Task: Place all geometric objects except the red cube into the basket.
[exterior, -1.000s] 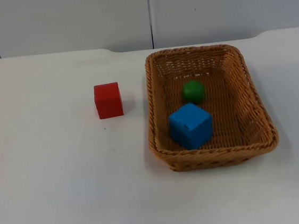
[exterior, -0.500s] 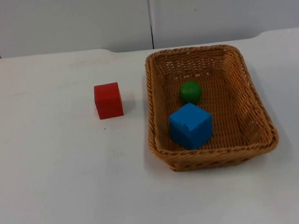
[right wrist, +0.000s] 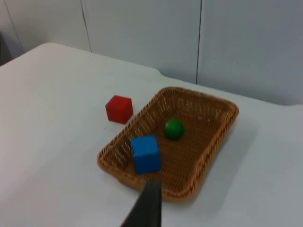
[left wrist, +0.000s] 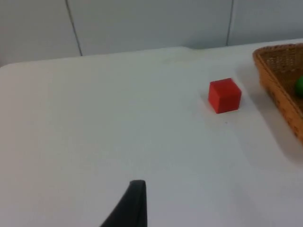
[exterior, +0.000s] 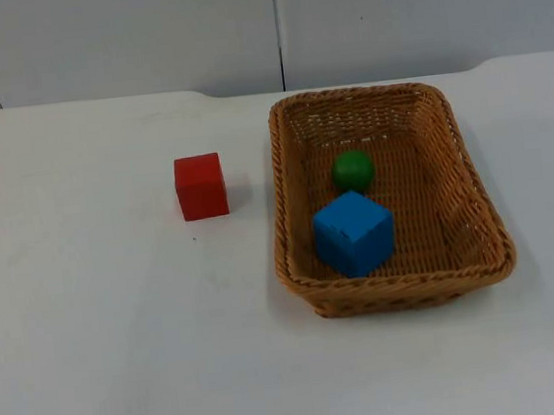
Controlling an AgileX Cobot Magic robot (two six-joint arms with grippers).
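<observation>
**Top view: blue cube and ball lie in the basket**

The woven basket (exterior: pixel 395 289) holds a blue cube (exterior: pixel 353 232) and a green ball (exterior: pixel 352 170), now slightly left of where it was. The red cube (exterior: pixel 200 186) sits on the white table (exterior: pixel 101 325). Both arms wait withdrawn; jaw state cannot be told.

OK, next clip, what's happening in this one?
Nothing is being handled right now. The blue cube and the green ball both lie inside the basket, the ball just behind the cube. The red cube sits on the table to the basket's left, apart from it. By how things lie, the sorting looks done. Both arms are pulled back, their wrist cameras looking at the scene from a distance.
</observation>
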